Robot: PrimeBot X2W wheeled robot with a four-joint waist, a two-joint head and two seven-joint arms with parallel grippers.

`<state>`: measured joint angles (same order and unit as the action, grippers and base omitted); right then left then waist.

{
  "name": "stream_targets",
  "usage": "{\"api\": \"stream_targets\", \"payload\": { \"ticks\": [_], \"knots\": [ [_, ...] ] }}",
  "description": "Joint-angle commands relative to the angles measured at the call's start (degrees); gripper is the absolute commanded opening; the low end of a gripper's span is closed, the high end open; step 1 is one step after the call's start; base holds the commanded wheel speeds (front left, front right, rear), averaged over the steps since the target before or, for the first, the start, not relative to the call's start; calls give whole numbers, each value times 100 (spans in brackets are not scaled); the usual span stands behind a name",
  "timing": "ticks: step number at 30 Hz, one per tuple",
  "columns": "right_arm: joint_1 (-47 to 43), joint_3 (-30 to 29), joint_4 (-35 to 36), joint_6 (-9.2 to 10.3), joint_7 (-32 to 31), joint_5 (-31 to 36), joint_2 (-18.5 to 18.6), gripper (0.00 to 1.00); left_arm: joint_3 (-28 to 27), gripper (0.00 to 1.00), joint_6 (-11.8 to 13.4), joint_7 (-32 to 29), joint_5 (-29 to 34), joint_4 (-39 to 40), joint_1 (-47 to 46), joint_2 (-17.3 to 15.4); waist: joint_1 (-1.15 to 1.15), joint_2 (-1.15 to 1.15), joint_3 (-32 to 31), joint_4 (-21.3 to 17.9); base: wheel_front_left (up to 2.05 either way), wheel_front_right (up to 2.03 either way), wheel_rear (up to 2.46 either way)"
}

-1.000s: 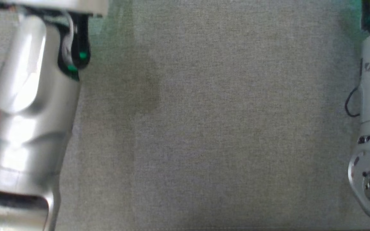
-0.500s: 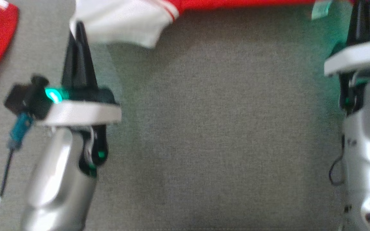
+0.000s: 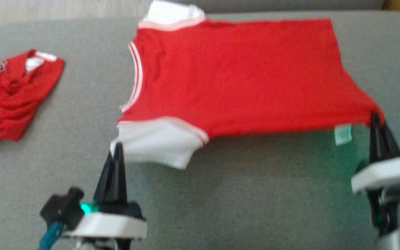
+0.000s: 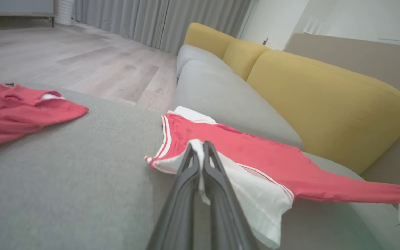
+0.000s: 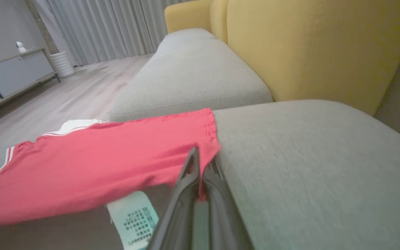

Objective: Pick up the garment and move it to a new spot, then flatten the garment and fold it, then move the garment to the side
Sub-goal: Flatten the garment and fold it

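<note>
Over open grey cushion (image 3: 255, 194), garment (image 3: 234, 76) near edge raised, left claw (image 3: 117, 148) clamped on sleeve (image 3: 158, 142), right claw (image 3: 375, 118) clamped on hem (image 3: 365, 106)

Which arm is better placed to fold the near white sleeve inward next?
Probably left: left gripper is shut on the red cloth shirt's near white sleeve; right gripper pinches the hem corner.

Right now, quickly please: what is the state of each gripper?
Left gripper: shut on the shirt, at its white sleeve.
Right gripper: shut on the shirt, at its red corner.
</note>
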<state>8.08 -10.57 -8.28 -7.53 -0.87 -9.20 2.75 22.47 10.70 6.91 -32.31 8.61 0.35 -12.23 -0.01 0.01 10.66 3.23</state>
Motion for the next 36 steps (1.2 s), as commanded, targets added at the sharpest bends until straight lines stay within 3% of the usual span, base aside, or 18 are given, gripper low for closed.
{"api": "stream_targets", "payload": {
  "ticks": [1, 7, 15, 28, 36],
  "knots": [
    [22, 101, 255, 4, -24, -63, 13, 0, -180, 0, 57, -11, -15, 240, -57, -109, 1, -1, -275, 4, 0, 0, 0],
    [-837, -19, 795, 4, -343, -127, 13, 0, -118, 0, 231, -257, -39, 705, 621, -313, 1, -1, -542, 13, 0, 0, 0],
    [-1333, 9, 1092, 4, -703, -218, 13, 0, 7, 0, 327, -570, -110, 981, 1058, -460, 1, -1, -626, 9, 0, 0, 0],
    [-1008, 195, 359, 4, -788, -325, 13, 0, 273, 0, 89, -663, -191, 135, 458, -219, 1, -1, -421, 6, 0, 0, 0],
    [-368, 212, -13, 4, -911, -425, 13, 0, 283, 0, -170, -707, -118, -214, -534, -152, 1, -1, -131, -83, 0, 0, 0]
  ]
}}
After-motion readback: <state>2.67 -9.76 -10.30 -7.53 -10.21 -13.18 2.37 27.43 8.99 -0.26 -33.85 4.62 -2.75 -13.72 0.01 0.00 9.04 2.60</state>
